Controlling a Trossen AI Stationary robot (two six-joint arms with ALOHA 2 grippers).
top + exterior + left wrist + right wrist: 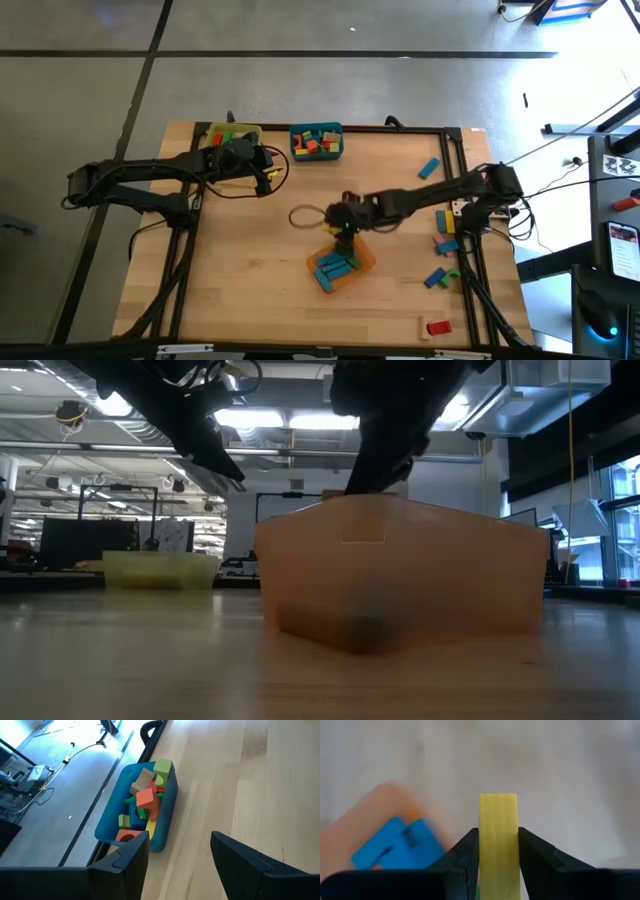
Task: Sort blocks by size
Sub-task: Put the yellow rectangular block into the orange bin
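Note:
My right gripper (498, 855) hangs over the table's middle (340, 225), just beyond the far rim of the orange bin (341, 265), and is shut on a long yellow block (497, 815). Several blue blocks (395, 847) lie in that bin. My left gripper (180, 865) stands open and holds nothing at the far left (262, 165), between the yellow bin (232, 135) and the teal bin (137, 810). The teal bin holds several mixed blocks. More blocks (445, 240) lie loose on the table at the right. My right gripper pinches the yellow block by its two long flat sides (497, 837) between its two fingers. The fingers slant downward from the table's right. The block's free end (497, 800) sticks out past the fingertips, and the block is lifted clear of table and bin.
A cable loop (305, 215) sticks out in the air left of my right gripper. A lone blue block (429, 168) lies at the far right and a red one (437, 327) at the near right. In the low view the orange bin (400, 575) stands close.

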